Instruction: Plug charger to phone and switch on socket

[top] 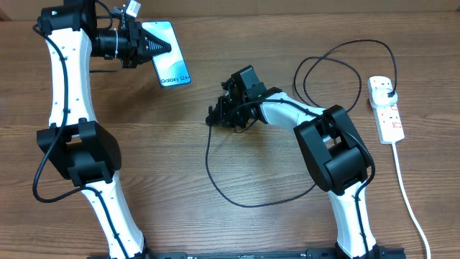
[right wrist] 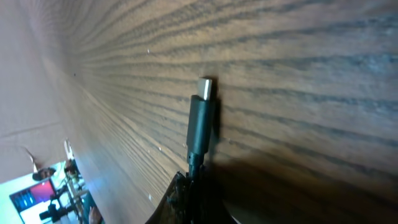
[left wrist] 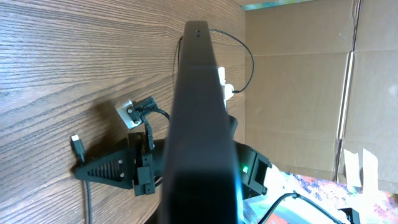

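While left arm stretches far-left w/ left gripper point(top: 159, 47) clamped on the phone point(top: 172, 68), right arm folds low mid-table, right gripper point(top: 215, 115) pinching the charger point(right wrist: 200, 118) just behind its connector; wood-grain table point(top: 237, 230), socket point(top: 388, 119) at right edge, cardboard wall point(left wrist: 298, 93) beyond.

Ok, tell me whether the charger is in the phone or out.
Out. The charger connector shows bare metal at its end, held by the right gripper, well apart from the phone.
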{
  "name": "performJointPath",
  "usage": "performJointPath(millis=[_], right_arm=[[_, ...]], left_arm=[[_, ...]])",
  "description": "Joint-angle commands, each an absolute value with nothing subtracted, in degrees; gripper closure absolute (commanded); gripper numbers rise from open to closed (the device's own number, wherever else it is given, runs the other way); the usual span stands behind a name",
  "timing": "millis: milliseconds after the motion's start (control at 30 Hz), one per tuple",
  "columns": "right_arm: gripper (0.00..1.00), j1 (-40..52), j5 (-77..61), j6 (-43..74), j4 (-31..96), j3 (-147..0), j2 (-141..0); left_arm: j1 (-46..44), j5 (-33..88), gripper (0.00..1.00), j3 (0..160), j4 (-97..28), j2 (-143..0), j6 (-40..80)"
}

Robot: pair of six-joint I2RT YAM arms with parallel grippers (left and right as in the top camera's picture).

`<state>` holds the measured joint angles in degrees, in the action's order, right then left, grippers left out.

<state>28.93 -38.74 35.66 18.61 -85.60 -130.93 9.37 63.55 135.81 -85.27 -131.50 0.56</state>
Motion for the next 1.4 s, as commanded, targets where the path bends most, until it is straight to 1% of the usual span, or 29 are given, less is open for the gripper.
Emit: performJointPath(millis=[0, 167, 333, 533, 667, 767, 833, 967, 1033, 1133, 1267, 1367], right_arm=[[0.96, 27.5, -40.4, 31.7, 20.1, -85.5, -129.8], [0.96, 26.9, -40.9, 27.0, 25.0, -85.5, -121.9], [0.96, 26.9, -41.2, 24.0, 31.4, -85.4, -112.7], [0.96, 26.9, -41.3, 20.3, 40.1, -85.4, -104.0], [0.96, 26.9, -41.3, 19.6, 40.9, -81.8, -97.9], [0.96, 27.0, -41.7, 20.2, 38.6, -75.1, -91.9], [0.96, 27.0, -43.2, 22.1, 34.7, -69.2, -87.4], [0.96, 27.1, -48.5, 31.2, 19.5, -57.0, -79.0], [0.96, 27.4, -49.0, 36.7, 10.9, -52.1, -75.8], [0.96, 28.4, -49.0, 40.8, 4.5, -49.2, -74.5], [0.96, 30.1, -48.4, 41.6, 2.9, -49.1, -75.0], [0.96, 31.0, -47.1, 42.9, 0.4, -49.1, -75.0]], left_arm=[[9.0, 64.5, 0.95, 137.0, -85.4, -129.2, 1.3], [9.0, 64.6, 0.96, 137.0, -88.1, -129.2, 0.1], [9.0, 70.6, 0.96, 137.0, -90.7, -129.2, -5.9], [9.0, 74.4, 0.96, 137.0, -92.0, -129.2, -7.8], [9.0, 76.5, 0.96, 137.0, -92.3, -129.2, -9.0], [8.8, 79.5, 0.96, 137.0, -94.0, -129.2, -13.9], [8.4, 79.5, 0.96, 137.0, -94.7, -129.2, -15.1], [7.1, 79.6, 0.96, 137.0, -94.9, -129.2, -15.1], [6.2, 80.1, 0.96, 137.0, -95.0, -129.2, -15.1], [4.6, 83.2, 0.96, 137.0, -94.9, -129.2, -15.1], [2.8, 88.2, 0.96, 137.0, -94.1, -129.2, -15.1], [1.7, 89.4, 0.96, 137.0, -94.0, -129.2, -15.1]])
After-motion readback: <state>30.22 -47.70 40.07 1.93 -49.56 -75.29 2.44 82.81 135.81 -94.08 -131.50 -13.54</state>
